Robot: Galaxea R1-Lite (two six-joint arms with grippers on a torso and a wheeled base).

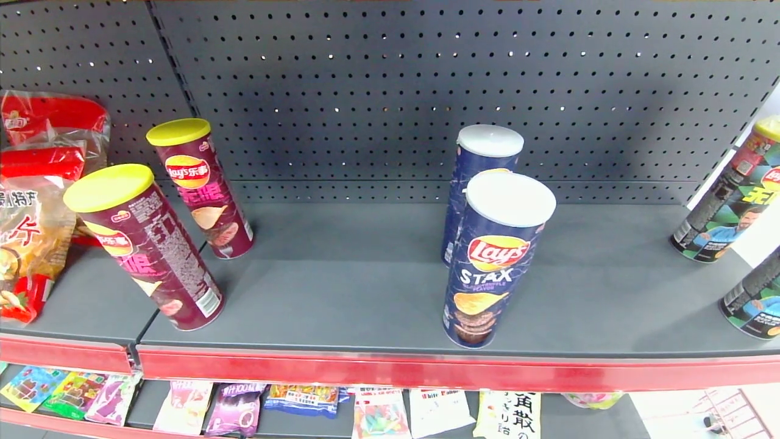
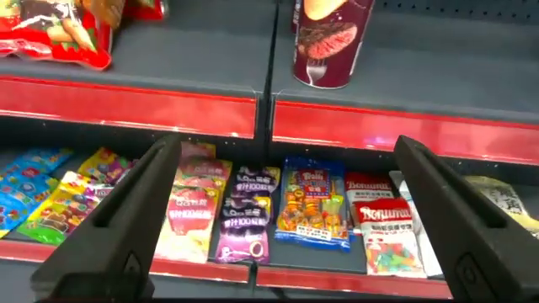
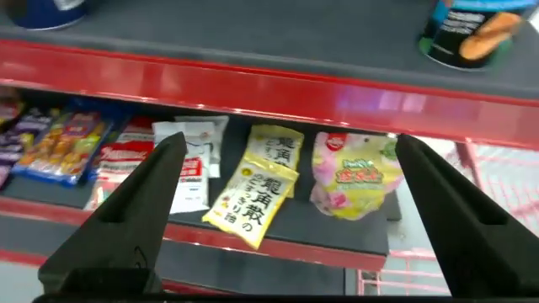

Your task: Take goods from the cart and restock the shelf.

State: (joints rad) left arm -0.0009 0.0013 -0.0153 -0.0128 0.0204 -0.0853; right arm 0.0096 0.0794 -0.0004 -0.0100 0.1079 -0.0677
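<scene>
The left gripper (image 2: 282,231) had its two dark fingers (image 2: 118,219) spread wide with nothing between them. It hung in front of the lower shelf, facing a row of small snack packets (image 2: 244,219). Above it ran the red shelf edge (image 2: 135,101), with the base of a maroon chip can (image 2: 324,42) just behind that edge.

The right gripper (image 3: 282,227) was likewise wide open and empty. Beyond it lay a yellow packet (image 3: 257,189) and a pink-and-green packet (image 3: 354,172). Pink wire bars (image 3: 497,168) showed low on the right and were possibly the cart, though that could not be told for sure.

On the upper shelf (image 1: 353,292), the near maroon can (image 1: 143,244) and the far maroon can (image 1: 204,186) stood at the left, both with yellow lids. Snack bags (image 1: 36,201) sat further left. To the right of centre, the near blue can (image 1: 493,262) stood in front of the far blue can (image 1: 487,143), both white-lidded. Two black-and-green cans (image 1: 728,195) stood at the far right.

Restocking looked only partly done. A few cans were in place, but broad bare stretches lay between the groups. With neither gripper carrying goods, the next item was probably yet to be fetched from the cart.
</scene>
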